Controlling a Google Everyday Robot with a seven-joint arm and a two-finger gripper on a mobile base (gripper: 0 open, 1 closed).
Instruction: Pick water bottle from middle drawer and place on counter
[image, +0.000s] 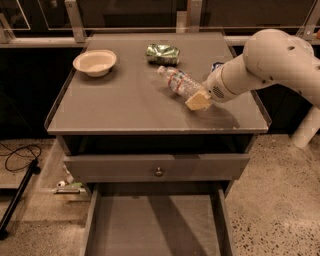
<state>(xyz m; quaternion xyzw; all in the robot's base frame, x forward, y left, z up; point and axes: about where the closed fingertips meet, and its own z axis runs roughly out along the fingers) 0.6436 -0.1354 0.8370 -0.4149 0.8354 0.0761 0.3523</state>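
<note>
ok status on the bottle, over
Gripper at water bottle base, above counter. Bottle on its side, clear of middle drawer. Near its cap: green foil bag.

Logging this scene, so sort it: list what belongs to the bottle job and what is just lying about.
Job: water bottle, lying on the counter; gripper at the bottle's base end; open middle drawer, below.
Lying about: white bowl and green foil bag on the counter; knobbed drawer front.
</note>
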